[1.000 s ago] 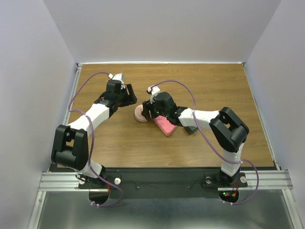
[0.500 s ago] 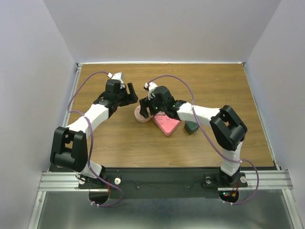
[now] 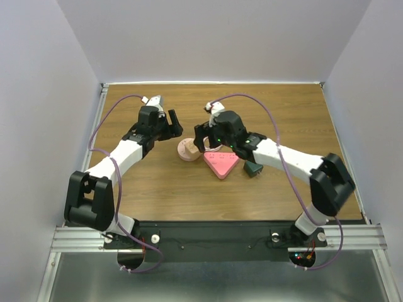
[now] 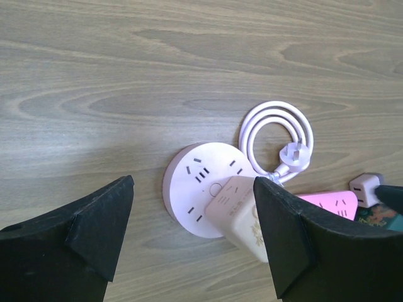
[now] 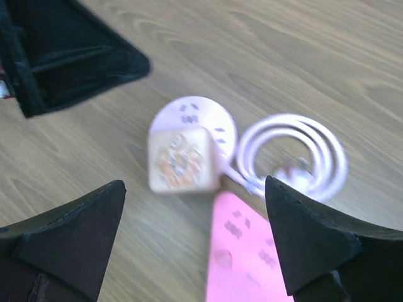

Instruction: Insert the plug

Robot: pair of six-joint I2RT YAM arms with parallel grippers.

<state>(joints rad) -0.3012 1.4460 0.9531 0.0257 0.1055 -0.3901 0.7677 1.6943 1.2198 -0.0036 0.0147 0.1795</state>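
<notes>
Hanging over the wooden desk (image 3: 283, 113), the left hand (image 4: 193, 181) is just to the left of the round pink socket (image 4: 189, 201) in the top view. Its two black fingers are spread wide and nothing is between them. It does not touch the round pink socket.

The round pink socket lies flat on the desk, with small slots on its top face. The plug (image 4: 236, 214) is a cream block with a pale pattern on it. It sits on top of the round pink socket, on the right part of it, and no hand is holding it. I cannot tell how deep it has gone in.

The right hand (image 5: 193, 184) is just to the right of the round pink socket and above it. Its fingers are spread wide too, and it holds nothing.

A white cord (image 4: 277, 129) lies in a round coil, touching the round pink socket on its right side in the left wrist view. A pink triangle socket (image 3: 220, 165) lies flat just to the right of the round pink socket and a little nearer the robot. A dark green block (image 3: 254, 168) sits farther right of the round pink socket, just past the pink triangle socket. A small white cube (image 4: 365, 187) is also over on that side.
</notes>
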